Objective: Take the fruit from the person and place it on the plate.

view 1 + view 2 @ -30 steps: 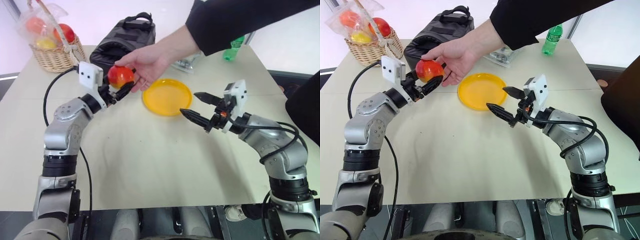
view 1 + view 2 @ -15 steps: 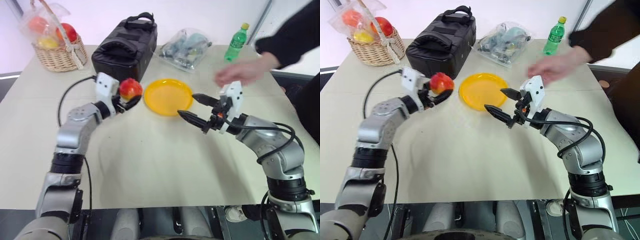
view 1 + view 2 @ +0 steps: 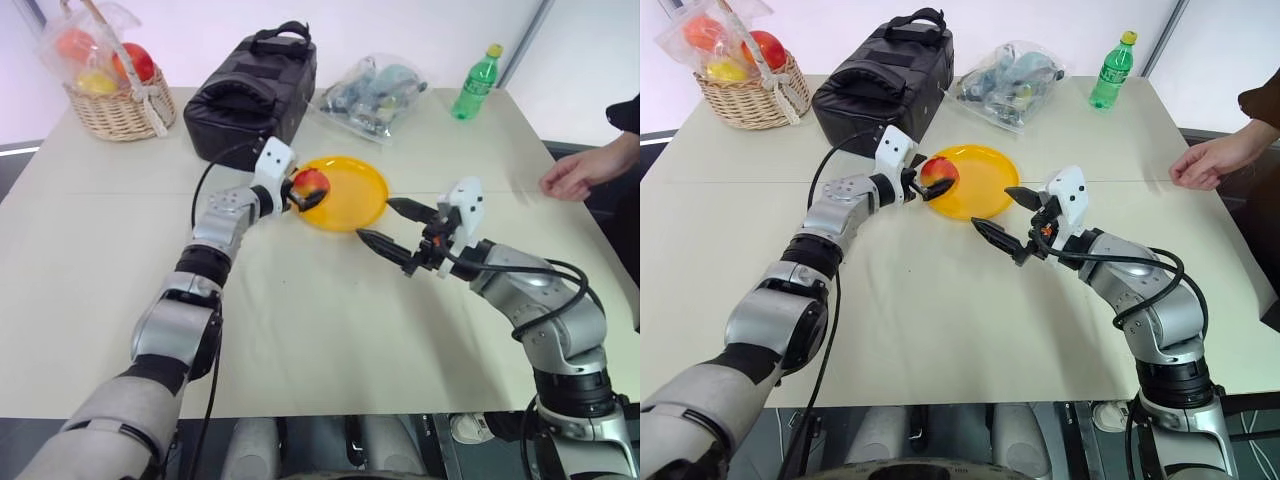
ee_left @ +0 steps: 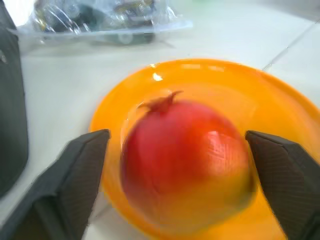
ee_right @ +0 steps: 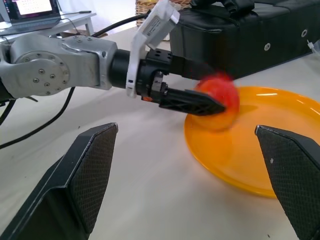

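Observation:
The fruit (image 3: 311, 181), a shiny red pomegranate with a yellow blush, is over the left part of the orange-yellow plate (image 3: 357, 196). I cannot tell whether it rests on the plate. My left gripper (image 3: 313, 189) reaches in level from the left and is open. Its fingers (image 4: 82, 187) stand either side of the fruit (image 4: 185, 160), with a gap showing on one side. My right gripper (image 3: 375, 219) hovers open and holds nothing, just in front of the plate's right rim. The person's hand (image 3: 575, 172) rests at the table's far right edge.
A wicker basket (image 3: 115, 100) of wrapped fruits stands at the back left. Beside it are a black bag (image 3: 255, 85), a clear plastic bag (image 3: 375, 85) and a green bottle (image 3: 476, 82) along the back. The black bag is close behind my left arm.
My left arm carried the fruit rightward from the person's hand to over the plate, and its fingers opened. The person's hand withdrew to the right edge. My right arm stayed put.

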